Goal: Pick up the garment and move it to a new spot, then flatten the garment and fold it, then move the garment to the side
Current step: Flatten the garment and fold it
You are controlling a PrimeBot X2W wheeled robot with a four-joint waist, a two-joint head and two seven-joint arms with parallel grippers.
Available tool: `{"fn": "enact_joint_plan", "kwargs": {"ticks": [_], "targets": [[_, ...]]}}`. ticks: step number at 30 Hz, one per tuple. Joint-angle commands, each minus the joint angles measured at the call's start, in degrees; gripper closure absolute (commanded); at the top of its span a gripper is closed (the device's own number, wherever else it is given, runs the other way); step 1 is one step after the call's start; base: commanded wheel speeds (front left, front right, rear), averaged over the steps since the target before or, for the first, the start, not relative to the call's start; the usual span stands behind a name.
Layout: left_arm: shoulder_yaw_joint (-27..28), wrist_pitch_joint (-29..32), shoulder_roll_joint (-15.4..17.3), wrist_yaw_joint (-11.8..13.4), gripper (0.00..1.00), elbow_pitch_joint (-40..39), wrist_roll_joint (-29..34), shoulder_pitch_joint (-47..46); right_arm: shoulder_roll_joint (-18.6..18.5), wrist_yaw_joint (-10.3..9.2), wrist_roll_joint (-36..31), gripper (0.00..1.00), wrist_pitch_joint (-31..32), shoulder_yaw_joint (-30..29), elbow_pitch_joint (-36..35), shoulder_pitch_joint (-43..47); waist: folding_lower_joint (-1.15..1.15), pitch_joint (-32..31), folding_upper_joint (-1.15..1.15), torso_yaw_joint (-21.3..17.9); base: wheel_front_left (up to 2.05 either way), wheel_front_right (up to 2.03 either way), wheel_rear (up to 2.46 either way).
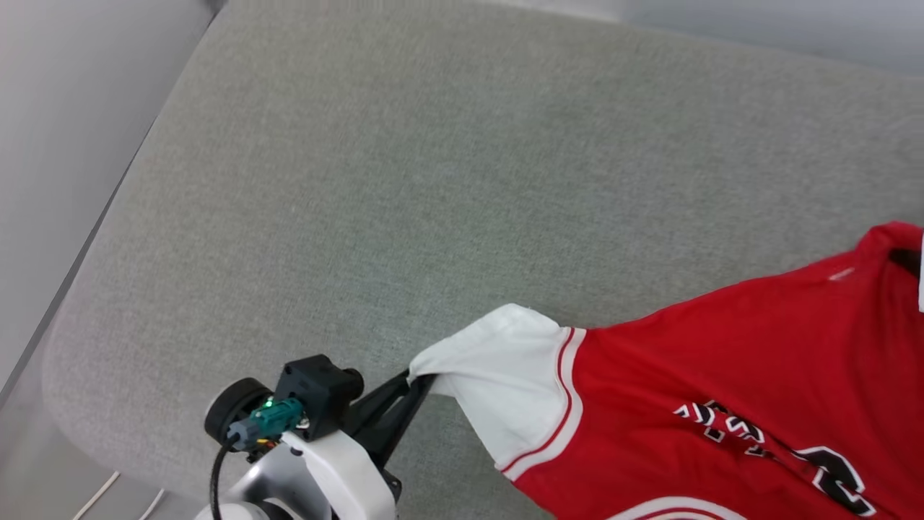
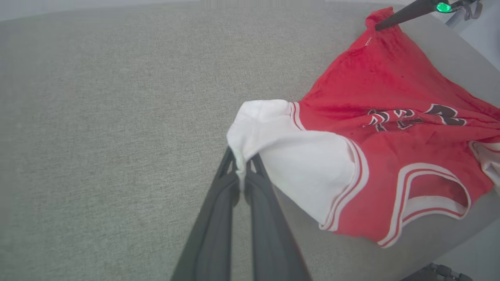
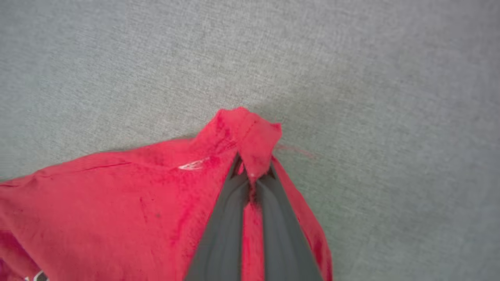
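Observation:
The garment [image 1: 729, 361], a red jersey with white side panels and dark outlined letters, lies on the grey cushion at the lower right of the head view. My left gripper [image 1: 417, 380] is shut on the white corner of the garment [image 2: 312, 164], and in the left wrist view the left gripper [image 2: 241, 166] pinches that white fabric between its dark fingers. My right gripper [image 3: 252, 171] is shut on a red corner of the garment [image 3: 117, 210]. The right gripper [image 2: 378, 26] also appears at the top of the left wrist view, on the jersey's far red corner.
The garment rests on a wide grey fabric cushion [image 1: 404, 188] with a rounded front left corner. A pale wall or floor strip [image 1: 65, 144] runs along the cushion's left edge. Thin white cables [image 1: 108, 495] lie at the lower left.

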Motion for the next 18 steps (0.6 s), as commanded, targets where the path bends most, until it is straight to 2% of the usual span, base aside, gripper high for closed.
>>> {"fn": "enact_joint_plan", "kwargs": {"ticks": [1, 7, 18], "targets": [[0.8, 0.2, 0.8, 0.4, 1.00, -0.8, -0.1, 0.4, 0.0, -0.02, 1.7, 1.00, -1.3, -0.6, -0.2, -0.4, 0.00, -3.4, 0.00, -2.4, 0.00, 0.00, 0.00], [2.5, -0.3, 1.4, 1.3, 1.00, -2.1, 0.1, -1.2, 0.3, -0.02, 4.7, 1.00, -4.6, -2.3, -2.7, 1.3, 0.00, -8.1, 0.00, -4.4, 0.00, 0.00, 0.00], [8.3, -2.1, 3.8, 3.9, 1.00, -5.1, 0.2, -3.3, 1.3, -0.02, 8.3, 1.00, -8.6, -2.2, -13.1, 4.0, 0.00, -13.7, 0.00, -8.3, 0.00, 0.00, 0.00]]}}
